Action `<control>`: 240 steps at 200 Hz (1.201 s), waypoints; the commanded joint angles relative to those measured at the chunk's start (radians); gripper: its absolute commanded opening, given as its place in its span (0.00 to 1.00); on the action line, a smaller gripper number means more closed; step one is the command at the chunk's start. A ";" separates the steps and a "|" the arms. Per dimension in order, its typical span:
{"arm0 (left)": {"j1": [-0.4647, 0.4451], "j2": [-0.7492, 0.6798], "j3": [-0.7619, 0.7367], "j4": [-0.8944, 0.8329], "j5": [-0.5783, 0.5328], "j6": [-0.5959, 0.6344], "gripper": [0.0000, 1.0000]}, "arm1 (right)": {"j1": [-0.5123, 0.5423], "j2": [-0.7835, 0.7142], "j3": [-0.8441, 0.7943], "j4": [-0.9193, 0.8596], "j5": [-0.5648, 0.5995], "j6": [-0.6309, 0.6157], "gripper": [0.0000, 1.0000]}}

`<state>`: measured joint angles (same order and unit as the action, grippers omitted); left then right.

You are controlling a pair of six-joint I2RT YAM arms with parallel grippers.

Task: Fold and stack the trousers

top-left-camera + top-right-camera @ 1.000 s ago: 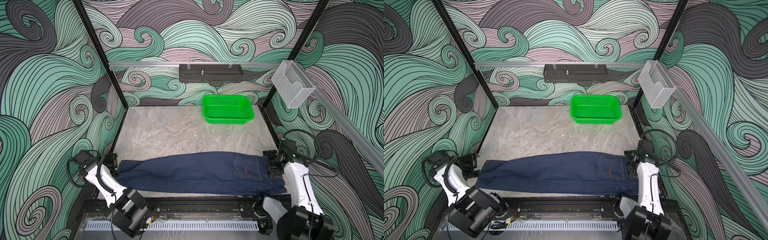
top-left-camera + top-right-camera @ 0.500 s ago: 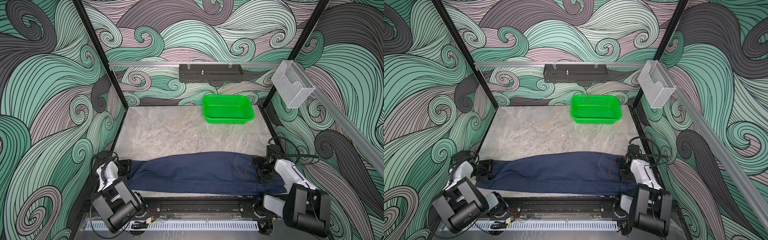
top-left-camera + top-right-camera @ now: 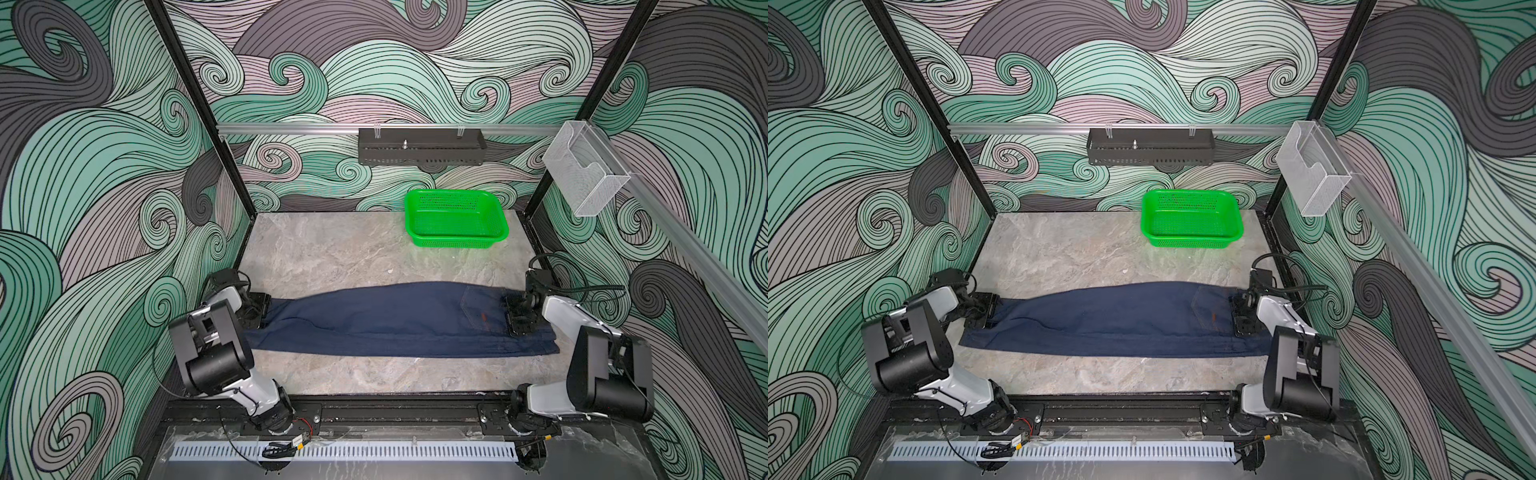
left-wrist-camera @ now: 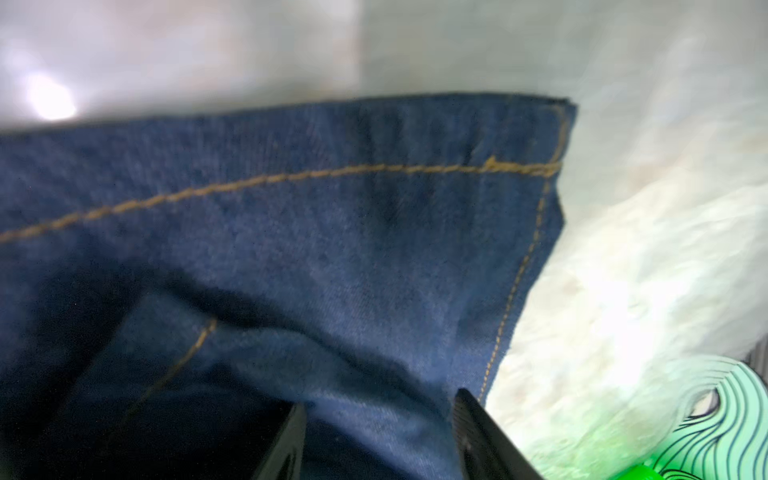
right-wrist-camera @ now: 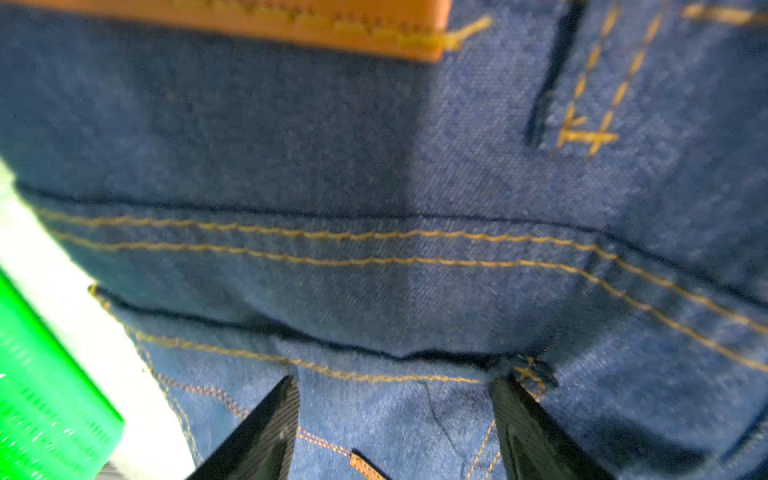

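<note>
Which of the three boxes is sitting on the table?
The green basket stands on the table. The black tray and the clear box hang higher up, off the table.

Wave-swirl walls (image 3: pixel 104 166) in teal, grey, pink — grey marble worktop (image 3: pixel 332 257) — black tray (image 3: pixel 422 151) on back rail (image 3: pixel 291 129), clear bin (image 3: pixel 584 174) at the right.

Both top views evenly bright and sharp, diffuse overhead light, thin soft shadow along the near edge of the jeans (image 3: pixel 374 320); left wrist view motion-blurred, hot glare spot on the desk (image 4: pixel 457 50); right wrist view soft-focus close up, green basket (image 5: pixel 41 395) oversaturated at the frame edge.
</note>
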<state>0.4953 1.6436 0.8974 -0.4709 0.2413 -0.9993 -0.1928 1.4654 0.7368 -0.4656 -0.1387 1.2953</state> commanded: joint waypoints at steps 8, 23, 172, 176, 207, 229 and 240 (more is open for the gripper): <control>-0.035 0.158 0.090 0.094 -0.054 -0.023 0.59 | 0.038 0.147 0.024 0.068 0.050 0.057 0.73; -0.045 0.212 0.148 0.110 -0.038 -0.039 0.59 | 0.056 0.194 0.078 0.071 0.060 0.072 0.73; 0.048 -0.165 0.260 -0.146 0.061 0.095 0.79 | -0.096 -0.029 0.252 -0.193 0.053 -0.222 0.79; 0.052 -0.171 0.249 -0.144 0.068 0.098 0.78 | -0.113 -0.025 0.242 -0.184 0.034 -0.228 0.77; 0.066 -0.189 0.182 -0.131 0.124 0.110 0.78 | -0.198 0.045 0.216 -0.130 -0.088 -0.283 0.68; 0.066 -0.194 0.150 -0.106 0.162 0.104 0.78 | -0.243 0.090 0.207 -0.086 -0.131 -0.320 0.62; 0.065 -0.200 0.137 -0.089 0.170 0.101 0.78 | -0.261 0.107 0.209 -0.062 -0.147 -0.341 0.60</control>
<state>0.5579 1.4559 1.0416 -0.5690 0.3550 -0.9104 -0.4221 1.5497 0.9478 -0.5751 -0.2115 1.0252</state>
